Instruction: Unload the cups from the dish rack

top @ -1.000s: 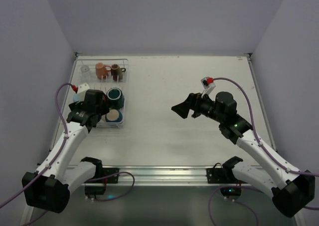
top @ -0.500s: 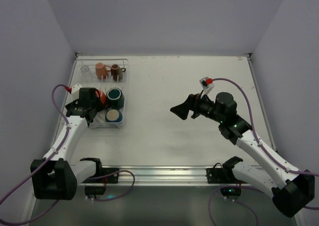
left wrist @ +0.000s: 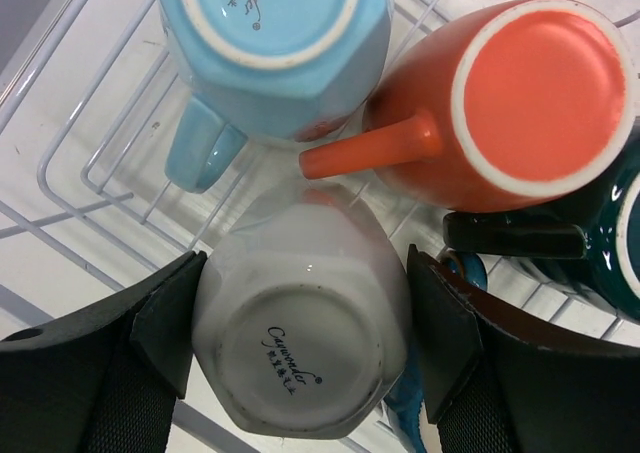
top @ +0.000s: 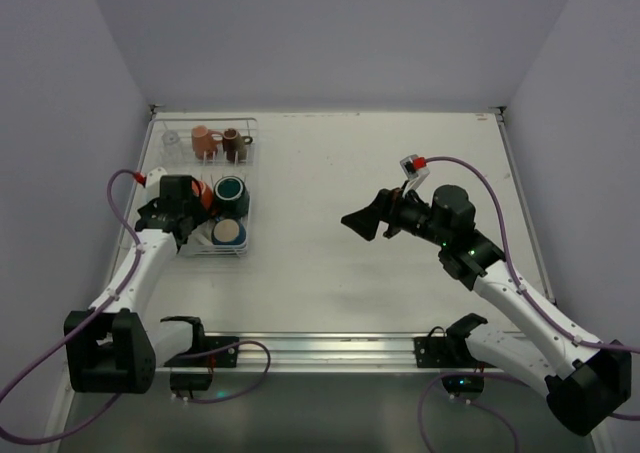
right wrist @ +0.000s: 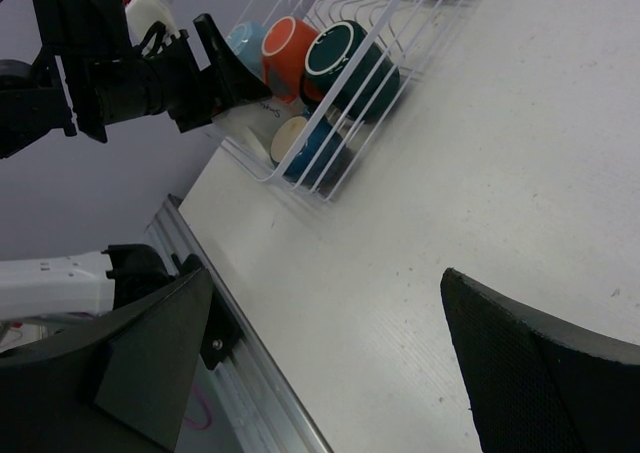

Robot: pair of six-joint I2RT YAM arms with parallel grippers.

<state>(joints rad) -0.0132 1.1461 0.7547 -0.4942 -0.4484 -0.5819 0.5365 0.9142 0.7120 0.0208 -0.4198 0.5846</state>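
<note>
Pads of the left gripper [left wrist: 300, 318] clamp the white cup [left wrist: 305, 363] in the dish rack [left wrist: 110, 143], orange cup [left wrist: 520, 103] at its one o'clock; right gripper [right wrist: 325, 303] gapes wide.

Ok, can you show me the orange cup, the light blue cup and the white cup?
orange cup [left wrist: 545, 98]: left wrist view, on its upturned base.
light blue cup [left wrist: 272, 13]: left wrist view, on its upturned base.
white cup [left wrist: 300, 368]: left wrist view, on its upturned base.

White table [top: 350, 263] — metal rail [top: 330, 345] along near edge.
</note>
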